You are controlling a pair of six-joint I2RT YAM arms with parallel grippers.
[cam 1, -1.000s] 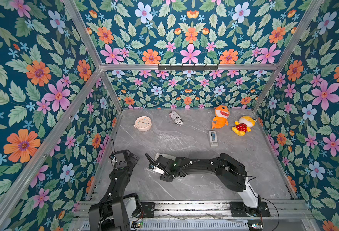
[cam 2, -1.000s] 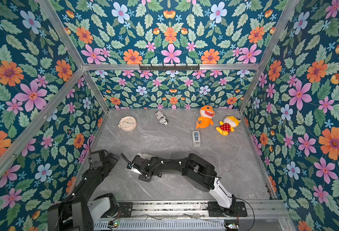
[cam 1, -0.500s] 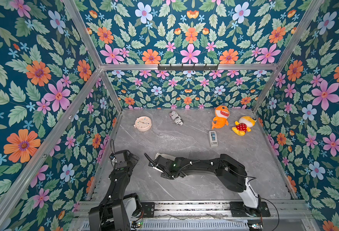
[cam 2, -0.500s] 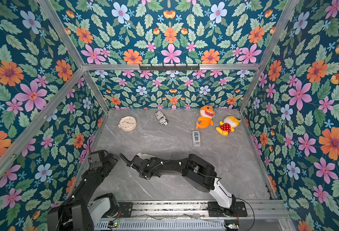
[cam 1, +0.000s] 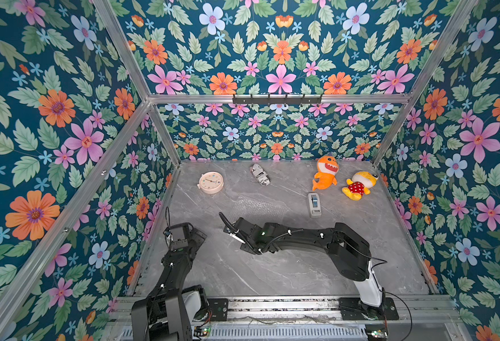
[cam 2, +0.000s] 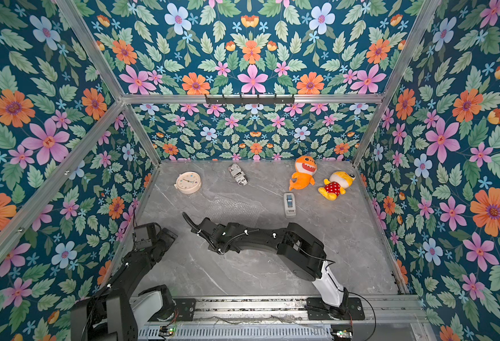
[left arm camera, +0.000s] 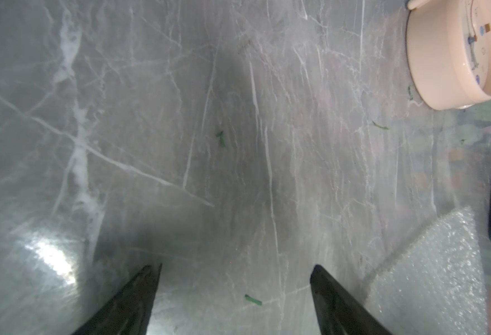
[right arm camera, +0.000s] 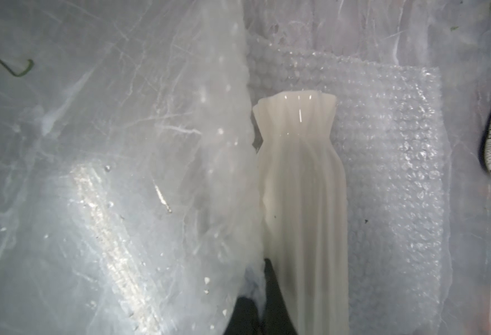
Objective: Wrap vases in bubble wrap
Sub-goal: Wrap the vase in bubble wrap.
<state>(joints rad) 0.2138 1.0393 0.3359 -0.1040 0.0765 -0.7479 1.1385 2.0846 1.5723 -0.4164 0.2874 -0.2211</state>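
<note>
A cream-white ribbed vase point(right arm camera: 302, 188) lies on its side on the bubble wrap point(right arm camera: 389, 174), scalloped rim pointing away from the right wrist. My right gripper point(right arm camera: 257, 278) is shut on a lifted edge of the wrap, right beside the vase's body; the raised flap point(right arm camera: 180, 145) stands along the vase's side. In both top views the right arm covers the vase, and the flat part of the bubble wrap point(cam 1: 257, 206) point(cam 2: 231, 208) shows beyond it. My left gripper point(left arm camera: 235, 266) point(cam 1: 197, 236) is open over bare table near the left wall, a corner of the wrap point(left arm camera: 429, 275) beside it.
At the back stand a cream clock point(cam 1: 211, 182), a black-and-white printed cylinder point(cam 1: 260, 174), an orange plush point(cam 1: 325, 172) and a yellow plush point(cam 1: 359, 184). A grey-white tape dispenser point(cam 1: 314, 204) lies right of the wrap. Floral walls enclose the grey marble table point(cam 1: 287, 271).
The right gripper's jaws have closed on the wrap's edge, and the arm shifted slightly. The left gripper's jaws narrowed a little; that arm stayed in place.
</note>
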